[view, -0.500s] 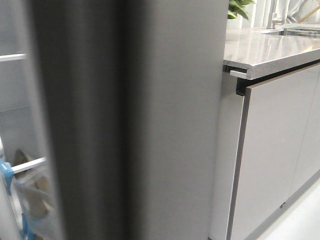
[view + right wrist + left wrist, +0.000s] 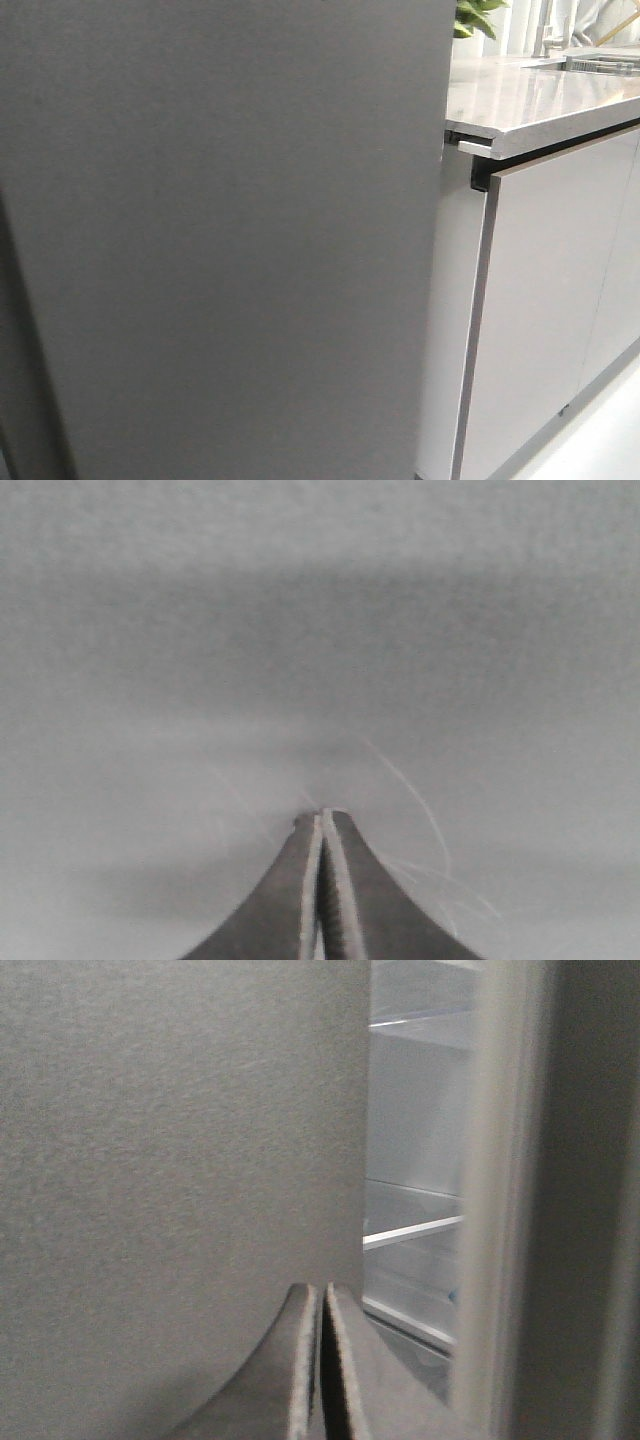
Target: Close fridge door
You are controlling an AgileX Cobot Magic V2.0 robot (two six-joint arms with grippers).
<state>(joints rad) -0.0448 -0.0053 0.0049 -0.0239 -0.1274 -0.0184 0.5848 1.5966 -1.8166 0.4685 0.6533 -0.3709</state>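
Note:
The fridge door (image 2: 220, 240) is a large matte dark-grey panel that fills most of the front view, with its straight vertical edge next to the counter. In the left wrist view the door (image 2: 180, 1160) ends at a vertical edge. Beyond that edge the fridge's inside (image 2: 415, 1190) shows, with pale shelves. My left gripper (image 2: 322, 1288) is shut and empty, its tips close to the door's edge. My right gripper (image 2: 320, 816) is shut and empty, its tips at a plain grey scratched surface (image 2: 320, 630) that fills that view. Neither gripper shows in the front view.
A pale stone countertop (image 2: 530, 100) runs to the right of the door, with glossy off-white cabinet fronts (image 2: 540, 300) below it. A green plant (image 2: 478, 15) and a sink (image 2: 600, 62) are at the back. A pale upright strip (image 2: 500, 1200) stands beyond the shelves.
The door has swung across the front view. Half a second ago the fridge's shelves showed at the left past its blurred edge; now the grey panel covers them.

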